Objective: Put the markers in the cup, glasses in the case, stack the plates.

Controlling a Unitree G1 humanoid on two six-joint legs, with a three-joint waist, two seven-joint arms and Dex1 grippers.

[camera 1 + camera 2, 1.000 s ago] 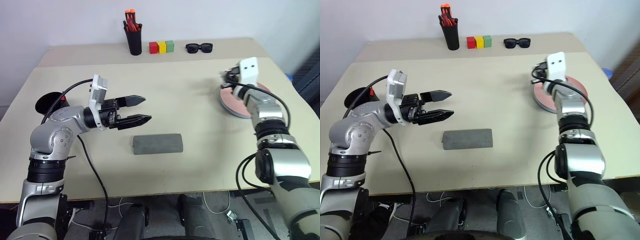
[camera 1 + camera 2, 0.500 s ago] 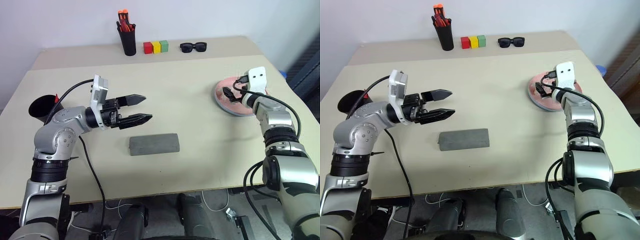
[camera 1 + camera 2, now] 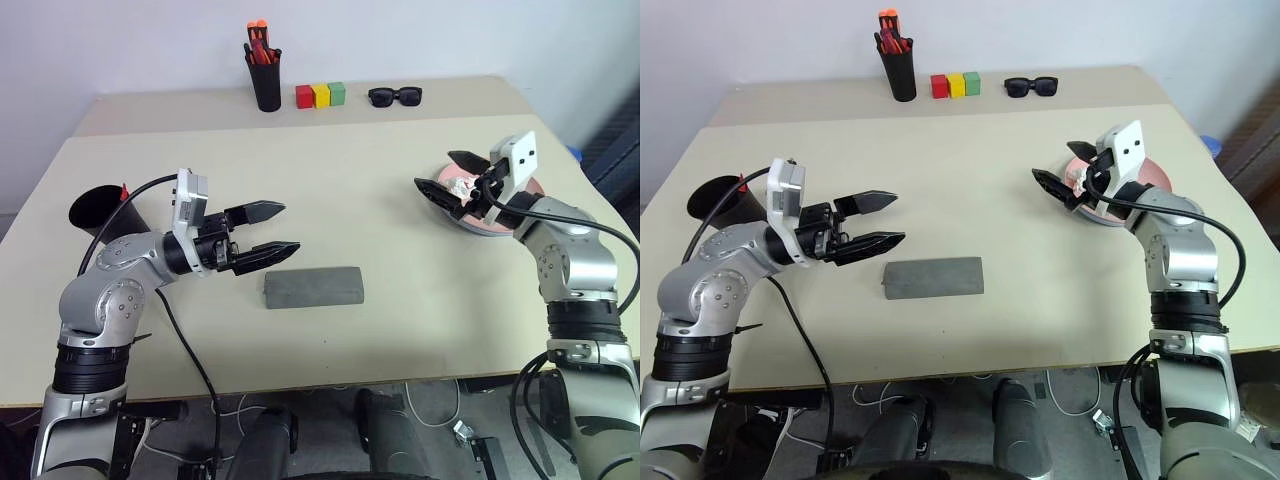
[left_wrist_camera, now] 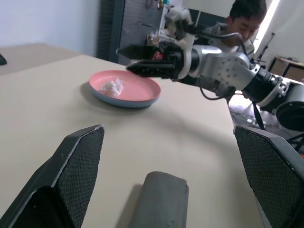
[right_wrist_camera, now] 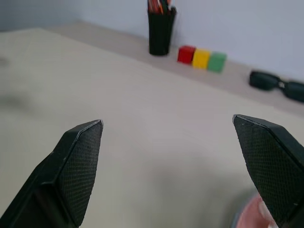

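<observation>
Left eye view: both grippers, left gripper [image 3: 270,229] and right gripper [image 3: 441,178], have fingers spread, empty; right should retreat level, clearing the stacked salmon-pink plastic plate [image 3: 495,222].

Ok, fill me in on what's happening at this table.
Neither tool holds anything right now. The right tool is open above the left edge of the pink plate, which sits on the blue plate with a small white crumpled bit in it. The left tool is open and hovers just left of the shut grey case. A marker sticks out of the cup at the table's left edge.
</observation>
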